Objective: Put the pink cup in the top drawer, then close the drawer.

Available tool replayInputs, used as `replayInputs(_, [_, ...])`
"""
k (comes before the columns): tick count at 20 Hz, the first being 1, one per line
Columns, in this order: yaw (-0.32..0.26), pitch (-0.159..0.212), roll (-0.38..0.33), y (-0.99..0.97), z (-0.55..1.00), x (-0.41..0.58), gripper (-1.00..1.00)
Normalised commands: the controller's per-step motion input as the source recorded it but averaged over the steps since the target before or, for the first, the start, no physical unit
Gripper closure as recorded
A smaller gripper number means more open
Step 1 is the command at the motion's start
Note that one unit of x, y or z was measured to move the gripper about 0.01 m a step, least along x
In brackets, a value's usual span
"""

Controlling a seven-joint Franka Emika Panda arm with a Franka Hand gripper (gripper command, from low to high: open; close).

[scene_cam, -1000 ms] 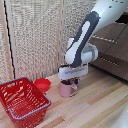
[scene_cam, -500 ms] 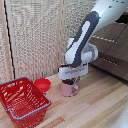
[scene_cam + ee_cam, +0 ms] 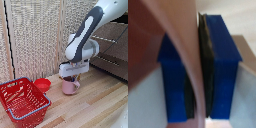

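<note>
The pink recepticle (image 3: 70, 87), a small pale-pink mug, hangs upright just above the wooden floor at the middle of the exterior view. My pinch receptors (image 3: 71, 78) reach down onto its rim from above. In the wrist view the mug's thin pink wall (image 3: 188, 55) runs between the two blue fingers (image 3: 220, 65), which press on it from both sides. The storage unit (image 3: 114, 52), a dark-brown dresser, stands at the exterior view's right, behind the arm. Its highest section (image 3: 116, 31) shows partly below the arm.
A red wire basket (image 3: 22, 100) sits at the exterior view's lower left. A red shallow bowl (image 3: 42, 84) lies between the basket and the mug. A woven beige screen (image 3: 40, 35) forms the back wall.
</note>
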Motion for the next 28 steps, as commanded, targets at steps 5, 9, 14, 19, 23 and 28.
replayInputs(5, [0.083, 0.05, 0.047, -0.09, 0.65, 0.407, 1.0])
replayInputs(9, [0.108, 0.011, 0.033, -0.01, 0.53, 0.604, 1.0])
replayInputs(14, [0.091, 0.047, 0.003, 0.0, 0.68, 0.657, 1.0])
replayInputs(19, [0.006, 0.058, -0.019, -0.03, 0.95, 0.604, 1.0])
replayInputs(23, [0.003, 0.063, -0.029, -0.08, 1.0, 0.569, 1.0])
replayInputs(28, [-0.025, 0.08, -0.031, -0.22, 0.99, 0.567, 1.0])
